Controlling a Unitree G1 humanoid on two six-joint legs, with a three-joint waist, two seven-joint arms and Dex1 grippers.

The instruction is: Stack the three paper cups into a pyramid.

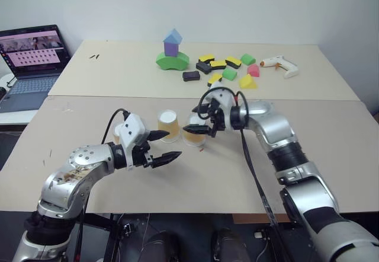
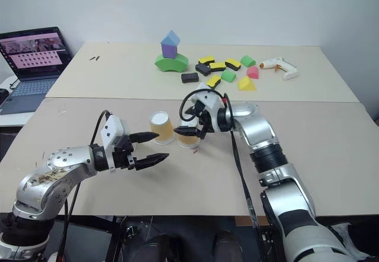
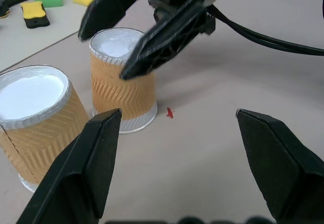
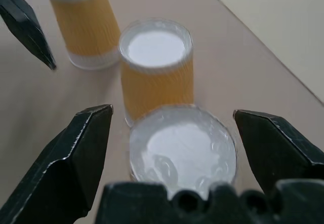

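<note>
Standing upside down in a loose row on the desk [image 1: 237, 173], all three cups are on the surface, white bases up, so no tier of the pyramid exists yet. The right cup [image 4: 182, 143] and the middle cup [image 4: 157, 67] sit just beside each other, which looks like a usable base pair, though a small gap shows between them. The left cup [image 4: 81, 21] stands apart, further along the row and beside the left hand [image 3: 177, 115]. That hand hovers low by the middle cup with its fingers spread wide and nothing in them. The right hand [image 4: 172, 112] hangs over the right cup, fingers wide on either side of it and gripping nothing. By my reading the base is roughly laid; what remains is to lift the left cup and set it across the two bases.
</note>
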